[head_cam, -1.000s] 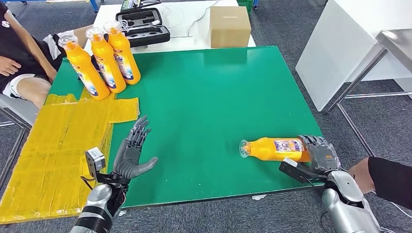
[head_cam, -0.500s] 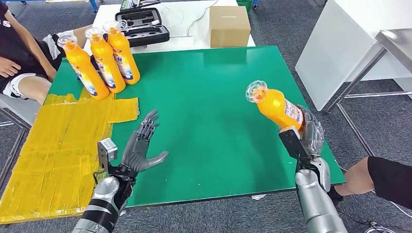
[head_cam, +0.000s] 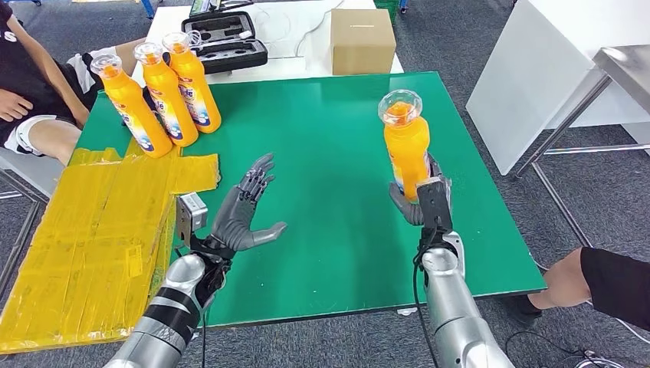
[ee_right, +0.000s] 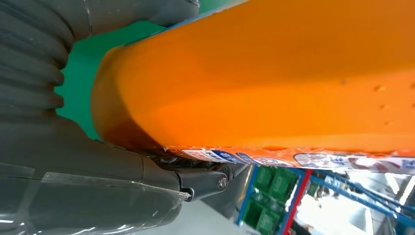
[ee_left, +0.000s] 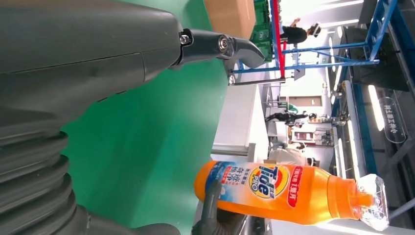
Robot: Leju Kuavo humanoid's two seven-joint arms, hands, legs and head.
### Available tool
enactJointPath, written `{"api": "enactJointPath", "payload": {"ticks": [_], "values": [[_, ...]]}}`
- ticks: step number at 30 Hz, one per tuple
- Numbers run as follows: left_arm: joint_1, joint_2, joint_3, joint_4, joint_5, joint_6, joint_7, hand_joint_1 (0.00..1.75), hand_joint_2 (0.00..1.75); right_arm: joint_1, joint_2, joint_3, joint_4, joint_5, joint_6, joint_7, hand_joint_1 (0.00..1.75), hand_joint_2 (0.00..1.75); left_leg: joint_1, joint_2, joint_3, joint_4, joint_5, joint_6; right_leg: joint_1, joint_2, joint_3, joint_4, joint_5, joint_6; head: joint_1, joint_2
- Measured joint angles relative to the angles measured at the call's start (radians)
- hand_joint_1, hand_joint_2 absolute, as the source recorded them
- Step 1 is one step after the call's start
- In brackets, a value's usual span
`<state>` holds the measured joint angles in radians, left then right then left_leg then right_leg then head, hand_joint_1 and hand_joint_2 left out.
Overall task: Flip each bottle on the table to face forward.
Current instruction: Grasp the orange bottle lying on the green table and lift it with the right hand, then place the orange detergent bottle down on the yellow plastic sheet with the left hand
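1. Orange bottle (head_cam: 405,149) stands upright in the head view, cap up, long axis vertical, held at its base by the right hand (head_cam: 421,201) over the green table (head_cam: 322,146). The left hand (head_cam: 241,213) hovers with fingers spread, holding nothing, well apart to the bottle's left. Three more bottles (head_cam: 157,88) stand at the far left corner.
2. Left wrist view: the bottle (ee_left: 288,192) shows its label towards this hand (ee_left: 98,54), so I judge a turn about its own axis remains.
3. Right wrist view: the hand (ee_right: 88,161) wraps the bottle's (ee_right: 274,83) lower end; its base is clear of the table.
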<state>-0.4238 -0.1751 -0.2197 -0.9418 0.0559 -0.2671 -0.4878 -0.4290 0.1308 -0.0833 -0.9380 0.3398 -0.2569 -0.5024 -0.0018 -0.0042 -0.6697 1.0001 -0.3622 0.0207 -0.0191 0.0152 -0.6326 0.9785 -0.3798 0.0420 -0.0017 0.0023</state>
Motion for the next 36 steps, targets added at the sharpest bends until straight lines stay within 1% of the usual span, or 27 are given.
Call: {"api": "enactJointPath", "payload": {"ticks": [3, 7, 10, 14, 25, 30, 36], "values": [[-0.015, -0.004, -0.006, 0.02, 0.003, -0.007, 0.0, 0.0, 1.75, -0.022, 0.027, 0.01, 0.031, -0.033, 0.067, 0.001, 1.75, 1.75, 0.0, 0.0, 0.0, 0.0, 0.0, 0.0, 0.0, 0.0, 0.0, 0.0, 0.0, 0.0, 0.0, 0.0], [-0.043, -0.02, -0.018, 0.056, 0.01, -0.013, -0.003, 0.0, 1.75, -0.062, 0.081, 0.045, 0.107, -0.083, 0.172, 0.001, 1.75, 1.75, 0.001, 0.001, 0.0, 0.0, 0.0, 0.0, 0.001, 0.0, -0.001, 0.0, 0.0, 0.0, 0.0, 0.0], [-0.058, -0.029, -0.025, 0.077, 0.014, -0.015, -0.007, 0.0, 1.75, -0.08, 0.123, 0.085, 0.165, -0.094, 0.206, -0.002, 1.75, 1.75, 0.002, 0.0, 0.0, 0.0, 0.001, -0.001, 0.002, 0.0, -0.001, 0.0, 0.0, 0.0, 0.0, 0.0], [-0.07, -0.035, -0.03, 0.095, 0.015, -0.016, -0.009, 0.0, 1.75, -0.091, 0.155, 0.117, 0.212, -0.095, 0.211, -0.007, 1.75, 1.75, 0.003, 0.0, 0.0, 0.0, 0.001, -0.001, 0.002, 0.0, -0.001, 0.0, 0.0, -0.001, 0.0, 0.0], [-0.075, -0.036, -0.033, 0.113, 0.019, -0.018, -0.01, 0.0, 1.75, -0.104, 0.173, 0.148, 0.259, -0.082, 0.212, -0.01, 1.75, 1.75, 0.003, 0.0, 0.0, 0.0, 0.0, -0.001, 0.002, 0.0, -0.001, 0.0, 0.0, -0.001, 0.0, 0.0], [-0.087, -0.04, -0.037, 0.122, 0.023, -0.016, -0.01, 0.0, 1.75, -0.105, 0.206, 0.211, 0.279, -0.074, 0.188, -0.008, 1.75, 1.75, 0.003, 0.0, 0.0, 0.0, 0.0, -0.002, 0.003, 0.0, -0.001, 0.0, 0.0, -0.001, 0.0, 0.0], [-0.098, -0.04, -0.034, 0.135, 0.033, -0.003, -0.013, 0.0, 1.75, -0.105, 0.219, 0.309, 0.298, -0.105, 0.175, 0.006, 1.75, 1.75, 0.004, 0.0, -0.001, 0.0, 0.0, -0.002, 0.003, 0.0, -0.001, 0.0, -0.001, -0.001, 0.0, 0.0]]}}
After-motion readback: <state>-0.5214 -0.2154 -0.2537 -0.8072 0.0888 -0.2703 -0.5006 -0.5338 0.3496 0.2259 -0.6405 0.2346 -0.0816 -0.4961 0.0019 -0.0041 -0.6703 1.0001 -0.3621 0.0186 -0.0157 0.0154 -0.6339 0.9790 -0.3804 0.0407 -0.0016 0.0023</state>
